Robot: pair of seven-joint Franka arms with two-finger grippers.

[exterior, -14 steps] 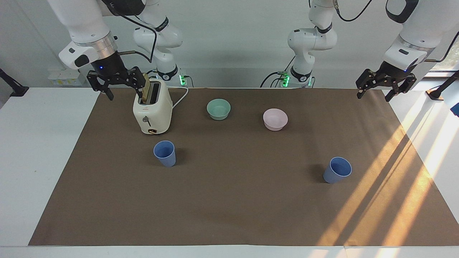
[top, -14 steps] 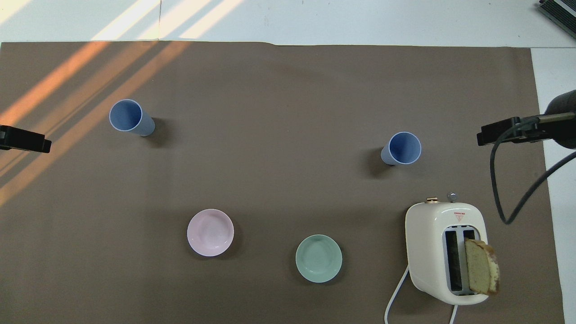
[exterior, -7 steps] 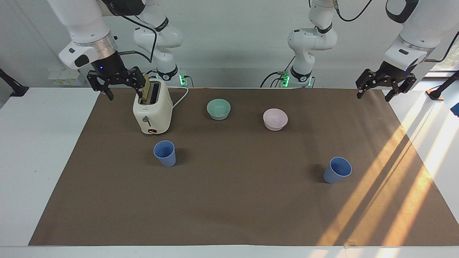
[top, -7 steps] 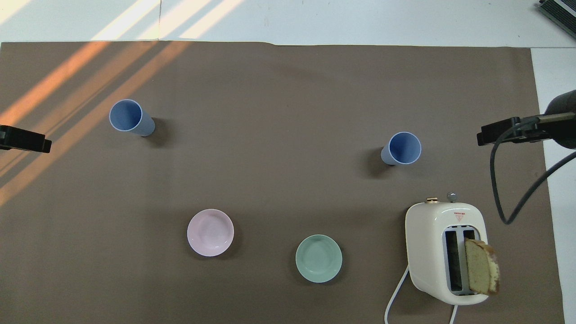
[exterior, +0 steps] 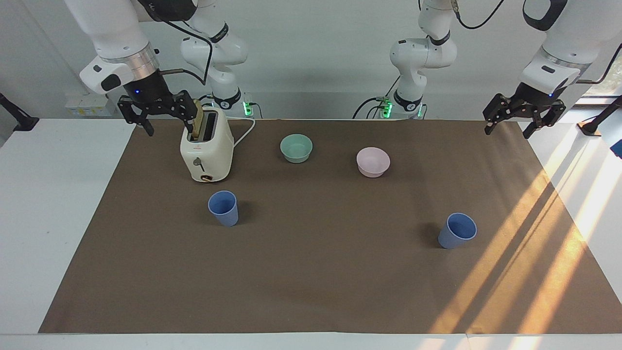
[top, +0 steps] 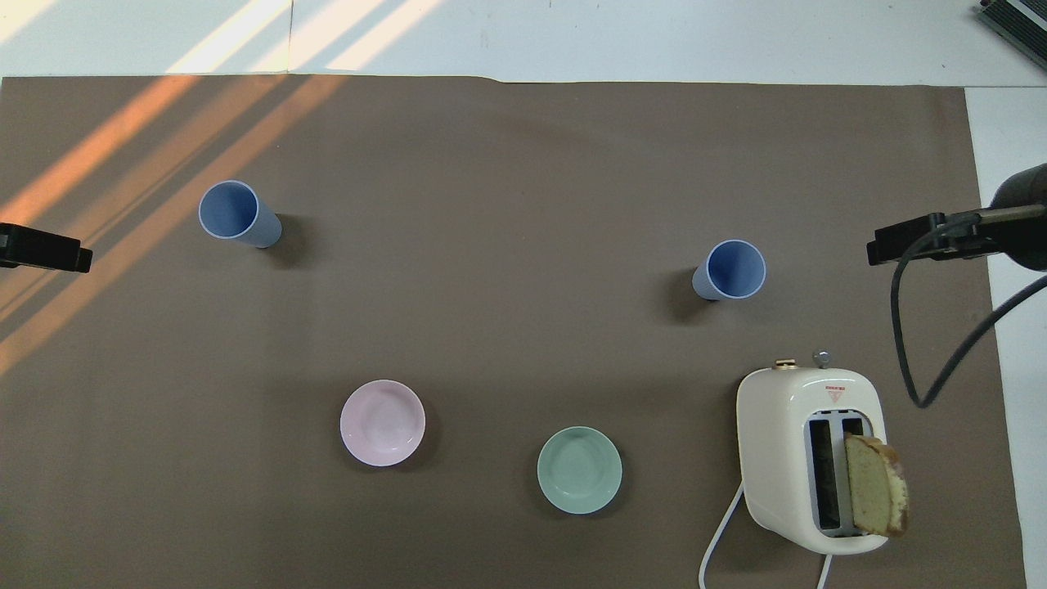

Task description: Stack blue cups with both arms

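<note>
Two blue cups stand upright and apart on the brown mat. One cup sits just farther from the robots than the toaster. The other cup is toward the left arm's end, by the sunlit stripes. My right gripper hangs open and empty in the air beside the toaster's top. My left gripper hangs open and empty over the mat's corner at its own end. Neither gripper touches a cup.
A cream toaster with a bread slice sticking out stands near the right arm, its cord trailing. A mint-green bowl and a pale pink bowl sit nearer the robots than the cups.
The left gripper has shifted slightly, still open and high. The right arm, cups and bowls have not moved.
</note>
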